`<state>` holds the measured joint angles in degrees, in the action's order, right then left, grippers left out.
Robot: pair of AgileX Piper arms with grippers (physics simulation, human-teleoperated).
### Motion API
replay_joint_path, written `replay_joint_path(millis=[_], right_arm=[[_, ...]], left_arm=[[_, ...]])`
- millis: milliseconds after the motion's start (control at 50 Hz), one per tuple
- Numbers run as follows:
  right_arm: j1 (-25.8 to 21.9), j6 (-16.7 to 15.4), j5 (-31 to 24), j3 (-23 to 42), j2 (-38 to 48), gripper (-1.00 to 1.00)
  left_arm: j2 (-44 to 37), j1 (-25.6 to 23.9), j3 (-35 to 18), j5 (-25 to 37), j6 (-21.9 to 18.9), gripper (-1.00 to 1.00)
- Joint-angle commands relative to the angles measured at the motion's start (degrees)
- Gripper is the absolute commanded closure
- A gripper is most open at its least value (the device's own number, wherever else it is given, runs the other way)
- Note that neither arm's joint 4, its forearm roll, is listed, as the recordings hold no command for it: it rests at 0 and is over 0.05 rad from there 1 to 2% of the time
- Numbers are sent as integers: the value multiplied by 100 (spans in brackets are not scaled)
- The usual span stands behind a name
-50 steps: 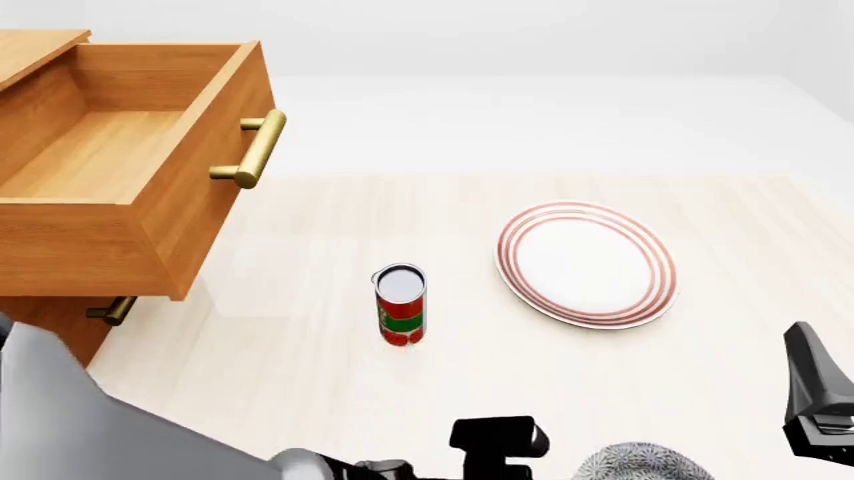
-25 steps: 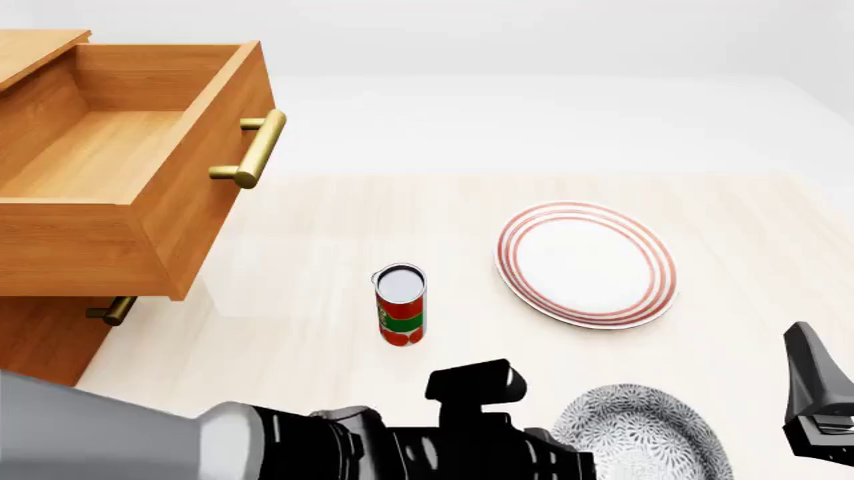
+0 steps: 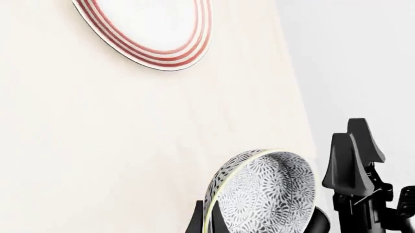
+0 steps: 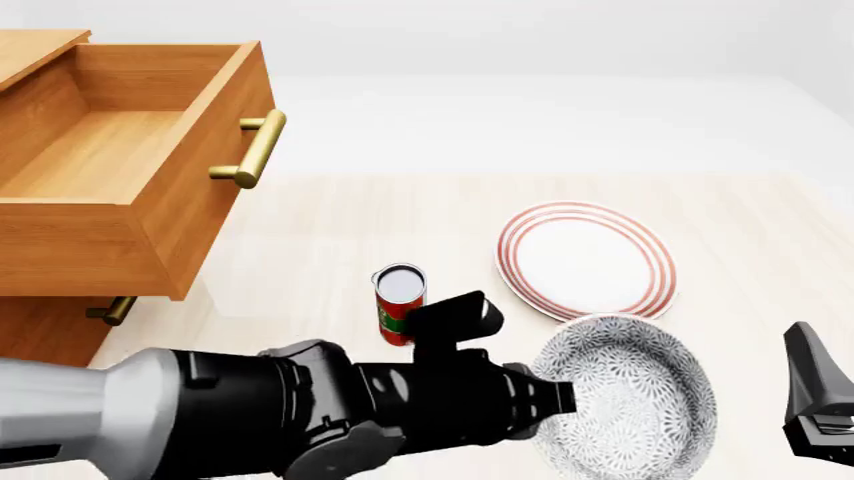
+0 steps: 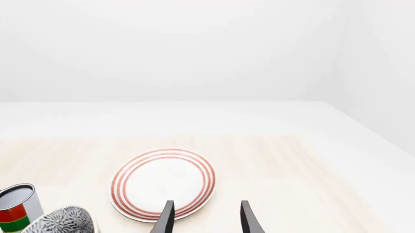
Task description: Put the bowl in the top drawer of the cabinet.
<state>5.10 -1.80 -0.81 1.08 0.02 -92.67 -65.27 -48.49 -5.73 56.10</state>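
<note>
Two arms: the left arm [image 4: 267, 410] reaches across the near side of the table [image 4: 320, 250] toward the right; of the right arm only its gripper shows, at the front view's right edge
Left gripper [image 3: 259, 224]: clamped on the near rim of the bowl, one finger [image 3: 198, 221] outside the wall and the other inside, as the left wrist view shows
Bowl [image 4: 627, 395]: white with dense dark blue-grey flowers, tilted so its mouth faces up and toward the camera; it sits just in front of the plate and to the right of the can; whether it is clear of the table I cannot tell
Right gripper [image 5: 204, 218]: nothing held, its two fingers standing apart with bare tabletop and the plate's edge seen between them; well to the right of the bowl
Top drawer [image 4: 134, 170]: pulled well out of the cabinet [image 4: 40, 320], its wooden floor bare, long brass bar handle [image 4: 254, 148] on the front
Lower drawer handle [image 4: 114, 310]: small brass piece just under the open drawer
Plate [image 4: 585, 263]: flat, white with red rings, lying on the table right of centre
Can [image 4: 400, 303]: upright, red and green label, between the cabinet and the plate, touching neither
</note>
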Motion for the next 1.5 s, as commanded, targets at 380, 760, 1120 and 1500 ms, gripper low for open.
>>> replay_joint_path(millis=[380,760,1120,1500], right_arm=[[0,0,0,0,0,-100],[0,0,1,0,0,-100],[0,-1,0,0,0,-100],[0,-1,1,0,0,-100]], left_arm=[[861,301,-663,1160,-353,100],[1444,710,-1067,1858,-643,100],[1983,1115,-1439,2502,-918,100],[2453,1709,-1632,2979,-1145,100]])
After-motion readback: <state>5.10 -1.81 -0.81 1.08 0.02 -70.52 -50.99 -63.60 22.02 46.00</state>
